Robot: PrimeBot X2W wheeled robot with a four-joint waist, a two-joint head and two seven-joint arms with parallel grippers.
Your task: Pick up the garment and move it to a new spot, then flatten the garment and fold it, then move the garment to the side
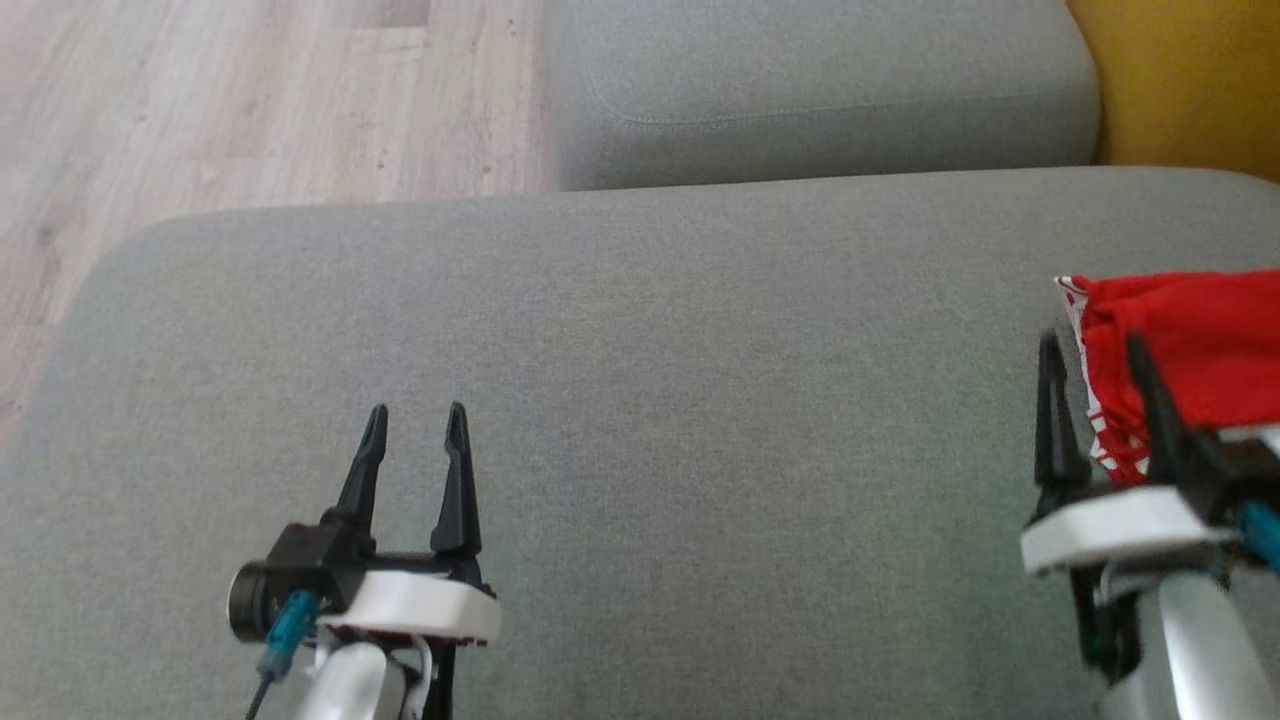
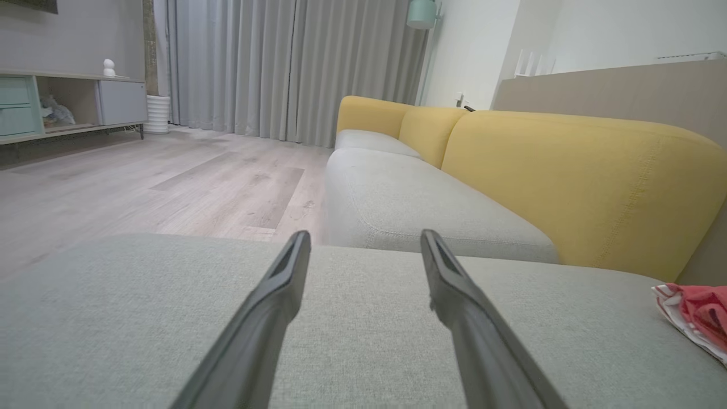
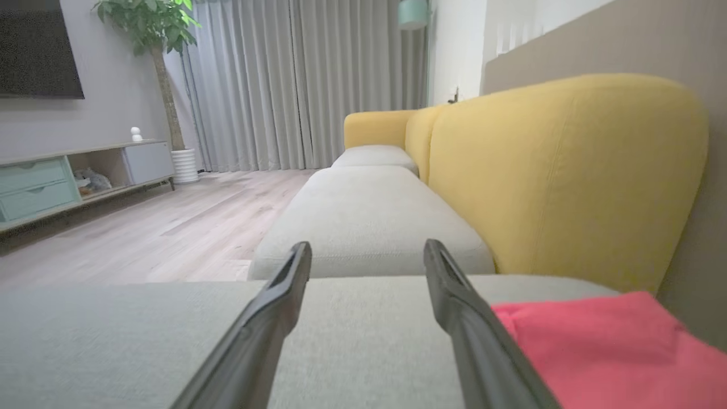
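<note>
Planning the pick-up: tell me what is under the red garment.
The red garment lies on the grey seat cushion, bare beside it. A white patterned edge peeks out from under the red cloth. Anything else beneath is hidden by the fabric.

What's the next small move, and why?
Probably ease the right gripper right and down onto the edge of the red garment: its jaws are open and empty, the garment lies on the grey cushion just beside it, and the left gripper sits far off.
</note>
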